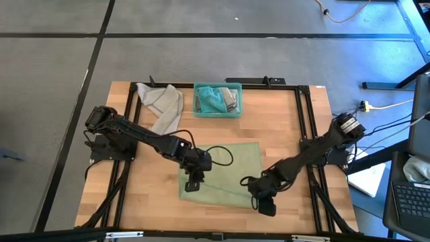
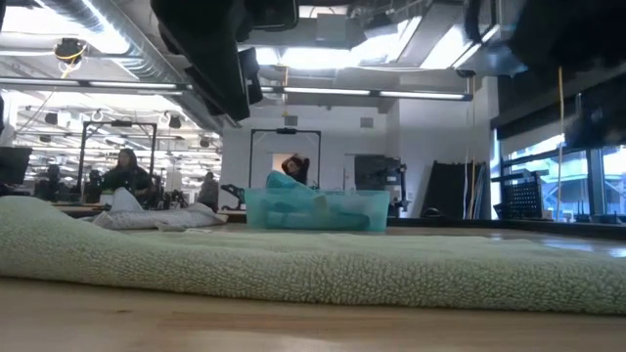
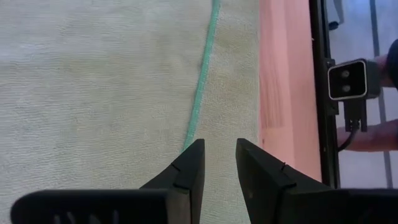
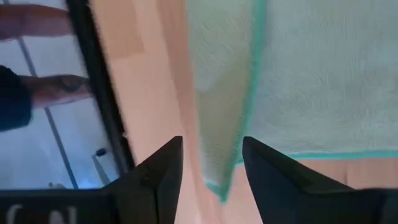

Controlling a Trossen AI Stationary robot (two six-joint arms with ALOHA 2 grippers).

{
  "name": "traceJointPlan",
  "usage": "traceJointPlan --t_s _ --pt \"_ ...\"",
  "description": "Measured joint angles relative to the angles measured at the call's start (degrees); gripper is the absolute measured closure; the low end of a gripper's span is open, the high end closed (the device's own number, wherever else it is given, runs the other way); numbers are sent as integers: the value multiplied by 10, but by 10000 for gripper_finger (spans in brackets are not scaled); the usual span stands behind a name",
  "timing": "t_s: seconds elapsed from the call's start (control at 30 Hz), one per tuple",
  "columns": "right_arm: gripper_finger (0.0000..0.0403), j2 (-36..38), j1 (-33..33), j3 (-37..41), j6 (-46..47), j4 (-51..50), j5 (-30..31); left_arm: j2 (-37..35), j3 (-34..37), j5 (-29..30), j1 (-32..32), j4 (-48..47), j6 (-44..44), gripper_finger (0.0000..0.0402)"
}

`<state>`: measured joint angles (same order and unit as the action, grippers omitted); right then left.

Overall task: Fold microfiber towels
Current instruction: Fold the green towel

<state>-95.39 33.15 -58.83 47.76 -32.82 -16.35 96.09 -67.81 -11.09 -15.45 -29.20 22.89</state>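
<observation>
The pale green towel [image 1: 225, 171] lies flat; behind it stand the teal bin [image 1: 217, 111] and grey towel [image 1: 163, 106]. Left gripper [image 3: 217, 163] and right gripper [image 4: 210, 163] hover parted, empty, over its near corners.

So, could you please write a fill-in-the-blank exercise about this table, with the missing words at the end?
1. The pale green towel lies folded on the ____ table.
2. The teal bin stands at the table's far edge and holds ____.
3. The grey towel lies crumpled beside the bin, ____ it.
4. The left gripper and right gripper both have their fingers ____.

Missing words: wooden; towels; outside; open
</observation>
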Motion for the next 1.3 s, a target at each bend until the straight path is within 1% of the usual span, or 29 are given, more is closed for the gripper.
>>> traceJointPlan --t_s 0.17,0.43,0.5,0.6,0.87,1.0,1.13,1.3 --pt "233 -11 1 30 18 23 -22 0 0 0 -1 5 22 316" --pt "234 -12 0 33 17 57 -40 0 0 2 -5 20 25 316" --pt "240 -12 0 33 17 59 -44 0 0 11 -4 23 25 316" --pt "265 -12 0 33 17 56 -48 0 0 23 -4 29 21 316" --pt "362 -12 0 50 18 61 -50 0 0 30 -4 51 21 316" --pt "389 -12 1 59 20 71 -58 0 0 32 -4 85 21 316" --pt "386 -12 2 59 20 101 -58 0 -1 35 -3 109 20 316" --pt "344 -12 3 59 27 117 -45 0 -1 40 5 110 20 316"
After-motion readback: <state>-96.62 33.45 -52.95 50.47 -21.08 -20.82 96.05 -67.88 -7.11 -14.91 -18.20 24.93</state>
